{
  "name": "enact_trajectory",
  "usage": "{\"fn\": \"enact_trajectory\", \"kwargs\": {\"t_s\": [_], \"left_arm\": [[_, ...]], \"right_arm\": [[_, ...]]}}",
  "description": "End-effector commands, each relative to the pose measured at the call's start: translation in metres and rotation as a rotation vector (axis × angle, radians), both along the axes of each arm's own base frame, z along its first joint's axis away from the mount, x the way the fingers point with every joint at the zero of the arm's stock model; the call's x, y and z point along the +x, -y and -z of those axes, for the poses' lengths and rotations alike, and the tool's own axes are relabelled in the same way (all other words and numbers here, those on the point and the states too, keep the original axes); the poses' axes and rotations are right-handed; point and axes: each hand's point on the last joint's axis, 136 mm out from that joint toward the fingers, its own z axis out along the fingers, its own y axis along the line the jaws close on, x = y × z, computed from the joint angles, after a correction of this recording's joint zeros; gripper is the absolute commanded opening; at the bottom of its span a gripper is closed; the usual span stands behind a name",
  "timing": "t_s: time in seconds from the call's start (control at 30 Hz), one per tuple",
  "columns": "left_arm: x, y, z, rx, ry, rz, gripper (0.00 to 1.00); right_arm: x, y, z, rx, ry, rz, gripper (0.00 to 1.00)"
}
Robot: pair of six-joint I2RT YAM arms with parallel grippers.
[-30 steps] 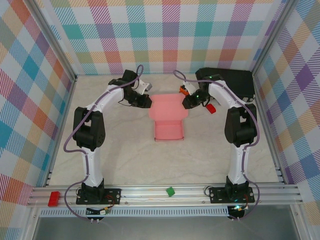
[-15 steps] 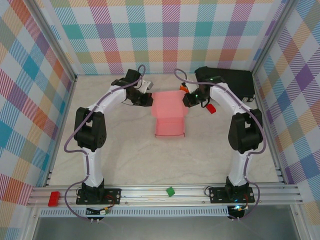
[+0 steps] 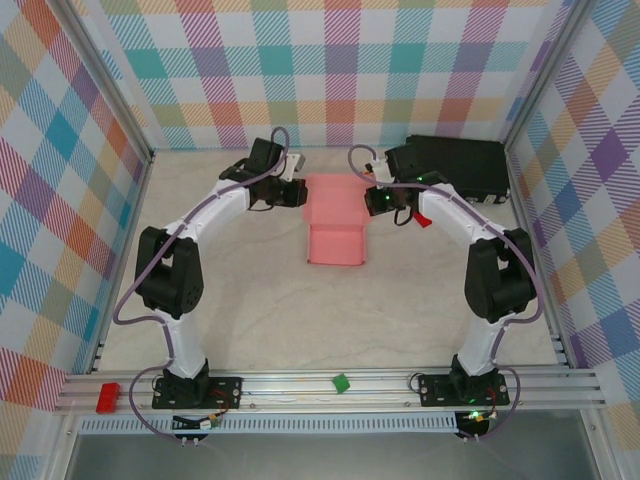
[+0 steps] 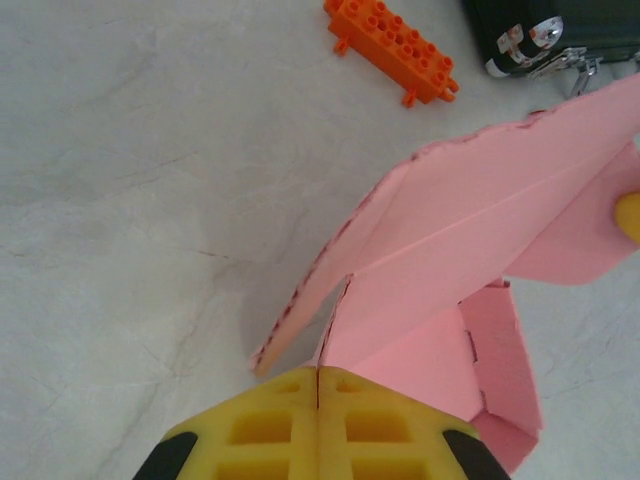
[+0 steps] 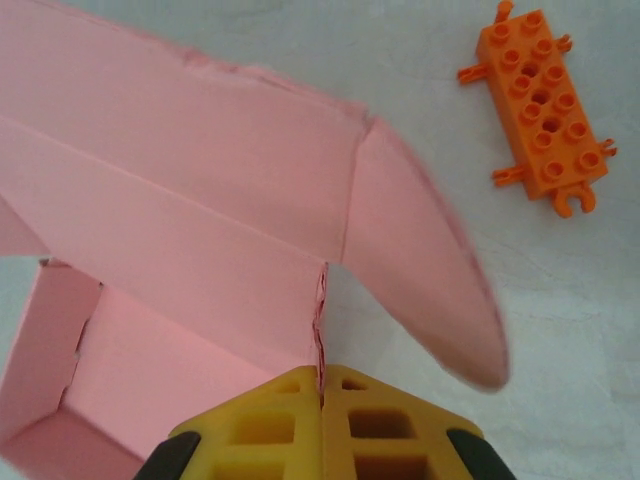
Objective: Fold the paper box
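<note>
The pink paper box (image 3: 335,228) lies mid-table with its rear flap raised off the surface. My left gripper (image 3: 298,195) is shut on the flap's left edge. In the left wrist view the card (image 4: 480,240) runs straight into the seam between the closed yellow fingers (image 4: 270,420) of the left gripper (image 4: 318,372). My right gripper (image 3: 373,203) is shut on the flap's right edge. In the right wrist view the notched edge of the box (image 5: 180,200) enters the seam of the right gripper (image 5: 322,372). A rounded side tab (image 5: 430,270) hangs free.
A black hard case (image 3: 452,165) sits at the back right, just behind the right arm. An orange brick (image 4: 390,50) (image 5: 540,110) lies on the table behind the flap, and a red bit (image 3: 422,218) is by the right wrist. A green block (image 3: 341,381) and a red block (image 3: 108,396) rest on the front rail.
Both grippers have closed onto the flap's side edges. Both wrists moved toward the back wall, and the box slid back with them, its flap lifting.
</note>
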Motion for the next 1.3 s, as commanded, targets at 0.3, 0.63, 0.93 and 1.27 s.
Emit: {"fn": "enact_trajectory", "kwargs": {"t_s": [0.3, 0.63, 0.93, 1.27], "left_arm": [[-0.001, -0.008, -0.019, -0.046, 0.152, -0.171, 0.0], [-0.013, -0.007, -0.016, -0.069, 0.216, -0.229, 0.0], [-0.026, -0.006, -0.005, -0.086, 0.274, -0.274, 0.0], [-0.035, -0.005, 0.003, -0.085, 0.295, -0.283, 0.0]], "right_arm": [[0.01, -0.015, -0.013, -0.035, 0.203, 0.154, 0.06], [-0.005, -0.019, -0.016, -0.04, 0.321, 0.231, 0.05], [-0.018, -0.022, -0.013, -0.031, 0.392, 0.275, 0.05], [-0.03, -0.02, -0.001, -0.044, 0.379, 0.299, 0.02]]}}
